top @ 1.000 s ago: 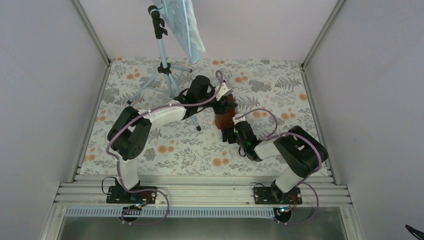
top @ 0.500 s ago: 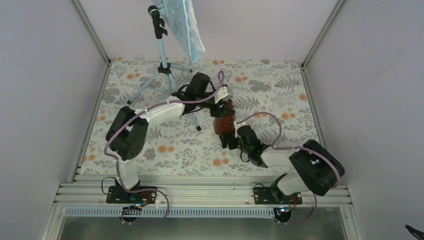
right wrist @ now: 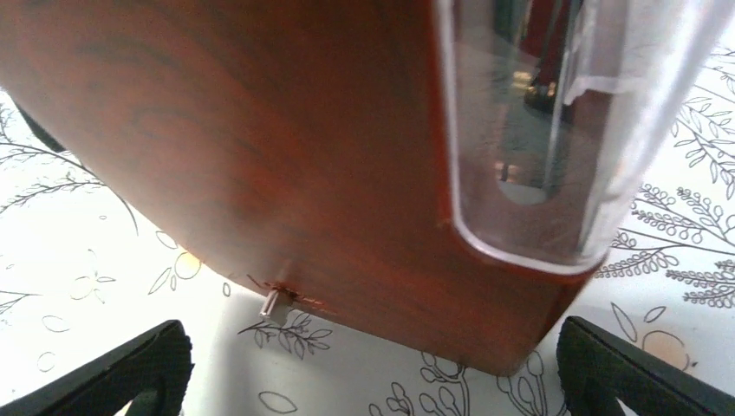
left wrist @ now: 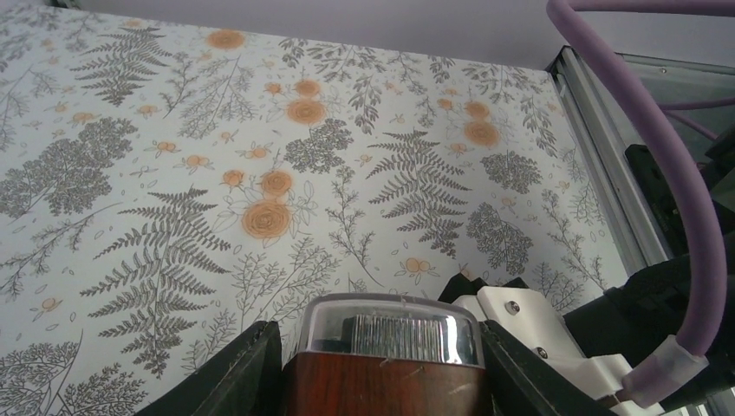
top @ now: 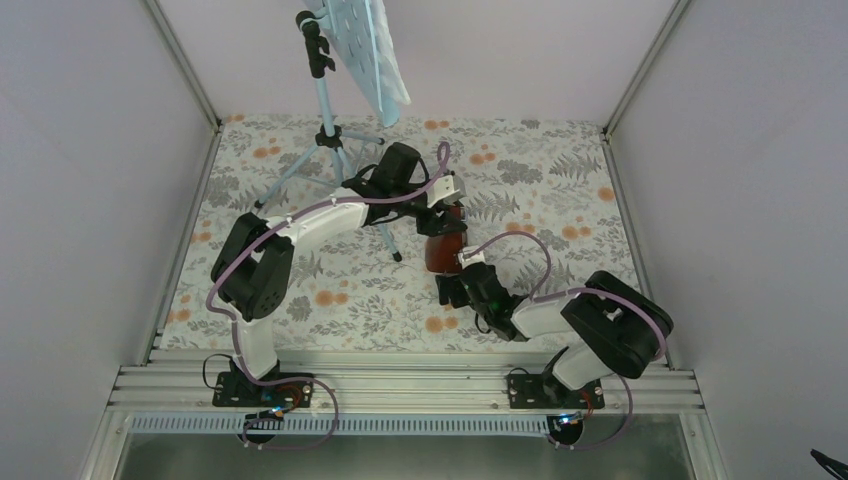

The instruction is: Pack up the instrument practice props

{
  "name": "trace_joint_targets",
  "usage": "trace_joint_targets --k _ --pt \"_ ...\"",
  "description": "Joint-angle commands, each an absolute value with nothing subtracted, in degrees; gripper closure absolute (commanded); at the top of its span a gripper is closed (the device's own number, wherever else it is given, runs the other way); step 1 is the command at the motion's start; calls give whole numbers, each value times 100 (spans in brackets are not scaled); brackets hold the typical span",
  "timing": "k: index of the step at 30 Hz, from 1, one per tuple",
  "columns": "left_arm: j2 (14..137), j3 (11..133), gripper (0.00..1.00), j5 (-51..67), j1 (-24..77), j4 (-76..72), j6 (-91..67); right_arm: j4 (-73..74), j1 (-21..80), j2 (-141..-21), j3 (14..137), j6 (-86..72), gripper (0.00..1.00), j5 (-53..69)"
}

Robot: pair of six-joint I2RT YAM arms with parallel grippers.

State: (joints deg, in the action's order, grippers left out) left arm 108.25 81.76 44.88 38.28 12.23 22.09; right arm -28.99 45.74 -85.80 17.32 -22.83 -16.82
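Wooden metronome (top: 441,250) is clamped by the left gripper (left wrist: 381,364); right gripper (right wrist: 386,373) gapes just beside it; music stand (top: 327,110) behind it stands unpacked.

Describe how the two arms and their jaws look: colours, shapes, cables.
Both the left arm and the right arm have white links between bulky black joint housings. A lilac cable runs along each arm in loose loops. The jaws are black. A small white bracket sits near each wrist.
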Motion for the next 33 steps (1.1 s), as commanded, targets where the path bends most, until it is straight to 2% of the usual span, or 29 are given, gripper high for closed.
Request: trace_joint_targets --k 1,14,25,33 --pt "10966 8094 62 4725 3885 2244 2412 -2899 4570 -8813 1725 -2454 0 -2108" --pt "11056 8240 65 4747 3882 2634 2585 -2885 4449 -9100 1941 -2477 0 -2399" --pt "11089 8519 65 4801 3885 3269 2776 -3531 4451 -8957 1677 -1860 0 -1659" --pt "11133 8512 66 4966 3885 3257 2772 -3754 4473 -9198 1787 -1652 0 -1887"
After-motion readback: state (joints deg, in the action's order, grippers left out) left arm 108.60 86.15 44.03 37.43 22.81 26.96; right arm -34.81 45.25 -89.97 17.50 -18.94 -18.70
